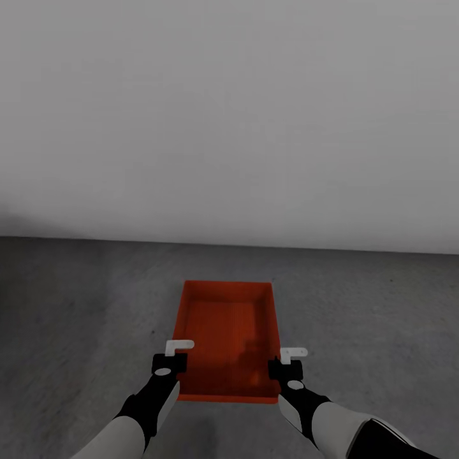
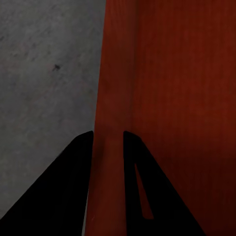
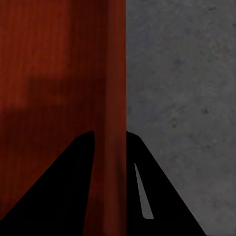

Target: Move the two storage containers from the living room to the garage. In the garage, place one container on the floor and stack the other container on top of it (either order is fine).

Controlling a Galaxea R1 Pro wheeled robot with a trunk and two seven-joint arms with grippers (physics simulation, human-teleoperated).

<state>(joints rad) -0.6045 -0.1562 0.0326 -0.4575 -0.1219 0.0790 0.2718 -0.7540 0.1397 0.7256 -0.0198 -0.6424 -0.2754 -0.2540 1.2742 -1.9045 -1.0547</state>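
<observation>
— Pale grey wall [image 1: 229, 108] is filling the upper half of the head view, meeting the mottled concrete floor [image 1: 76, 306] of the garage. What is sitting on that concrete?

— One orange-red storage container [image 1: 226, 331], open at the top, is lying lengthwise away from the robot, near the foot of the wall. Whether it is resting on the floor or hanging just above it, I cannot tell.

— How are the arms standing?

— Both are reaching forward to its near end. The left gripper [image 1: 171, 357] is straddling the container's left long wall, and the right gripper [image 1: 287, 362] is doing the same on the right long wall.

— Are they gripping it?

— In the left wrist view, the two dark fingers [image 2: 73, 187] of the left gripper are closing narrowly on the thin red wall [image 2: 108, 147], one finger outside over the concrete, one inside the box. In the right wrist view, the right gripper's fingers [image 3: 69, 187] are clamping the opposite wall [image 3: 115, 98] likewise, with grey floor showing beyond the outer finger.
</observation>
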